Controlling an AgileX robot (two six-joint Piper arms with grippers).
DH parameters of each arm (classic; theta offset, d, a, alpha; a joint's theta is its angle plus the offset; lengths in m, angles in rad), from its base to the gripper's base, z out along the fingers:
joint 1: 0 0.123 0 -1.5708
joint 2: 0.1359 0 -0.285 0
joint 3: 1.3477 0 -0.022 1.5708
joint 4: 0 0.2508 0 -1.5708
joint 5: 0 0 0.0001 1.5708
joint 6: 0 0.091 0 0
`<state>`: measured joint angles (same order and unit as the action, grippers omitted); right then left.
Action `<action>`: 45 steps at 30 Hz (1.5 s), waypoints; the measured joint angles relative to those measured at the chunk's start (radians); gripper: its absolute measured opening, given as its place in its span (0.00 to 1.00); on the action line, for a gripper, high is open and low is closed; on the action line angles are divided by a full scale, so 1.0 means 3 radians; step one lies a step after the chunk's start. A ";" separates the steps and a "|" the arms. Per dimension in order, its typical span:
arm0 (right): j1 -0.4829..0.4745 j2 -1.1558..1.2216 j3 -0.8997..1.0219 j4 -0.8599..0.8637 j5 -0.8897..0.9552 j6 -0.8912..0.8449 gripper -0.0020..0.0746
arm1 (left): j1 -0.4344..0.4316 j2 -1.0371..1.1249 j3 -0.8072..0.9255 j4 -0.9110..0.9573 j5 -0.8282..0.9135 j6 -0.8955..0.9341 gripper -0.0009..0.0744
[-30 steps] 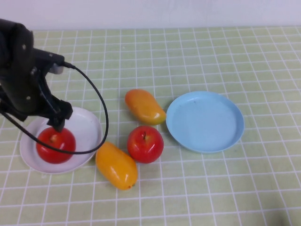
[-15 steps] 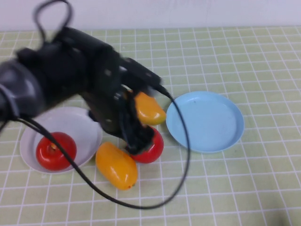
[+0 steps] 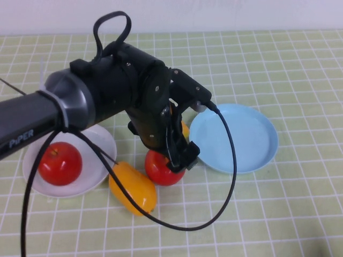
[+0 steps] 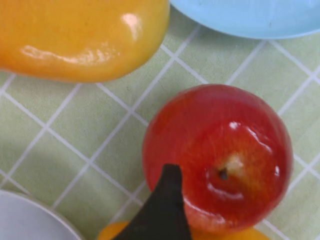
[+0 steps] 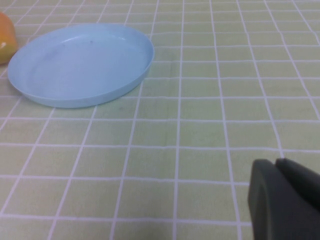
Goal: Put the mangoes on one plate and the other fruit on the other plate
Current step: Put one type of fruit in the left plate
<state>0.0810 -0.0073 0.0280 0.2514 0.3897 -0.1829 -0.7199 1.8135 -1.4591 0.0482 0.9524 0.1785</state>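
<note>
Green-and-white checked cloth covering the table (image 3: 278,214), pale wall behind.

High view: white plate (image 3: 99,140) at left, holding one red apple (image 3: 60,163). Light blue plate (image 3: 236,136) at right, bare. Second apple (image 3: 161,170) on the cloth between the plates, partly hidden under the left gripper (image 3: 179,160), which hangs directly above it at the end of the black left arm. Near mango (image 3: 132,188) just beside that apple, toward the camera. Far mango (image 3: 184,128) largely covered by the arm, only a sliver visible beside the blue plate. Left jaws: fully open.

Left wrist view: the central apple (image 4: 220,155) seen stem-up, one dark finger (image 4: 162,210) overlapping its edge; contact unclear. Mango (image 4: 85,37), blue plate rim (image 4: 250,20), white plate edge (image 4: 30,220) around it.

Right wrist view: right gripper (image 5: 282,200) low over bare cloth, well apart from the blue plate (image 5: 80,65); jaws shut, empty.
</note>
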 joint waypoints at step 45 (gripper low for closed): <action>0.0000 0.0000 0.0000 0.0116 0.0005 0.0000 0.01 | 0.0578 0.0120 -0.0612 0.0434 0.0721 -0.0355 0.78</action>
<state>0.0810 -0.0073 0.0280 0.2862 0.3913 -0.1829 -0.5465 1.8495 -1.6427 0.1782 1.1687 0.0718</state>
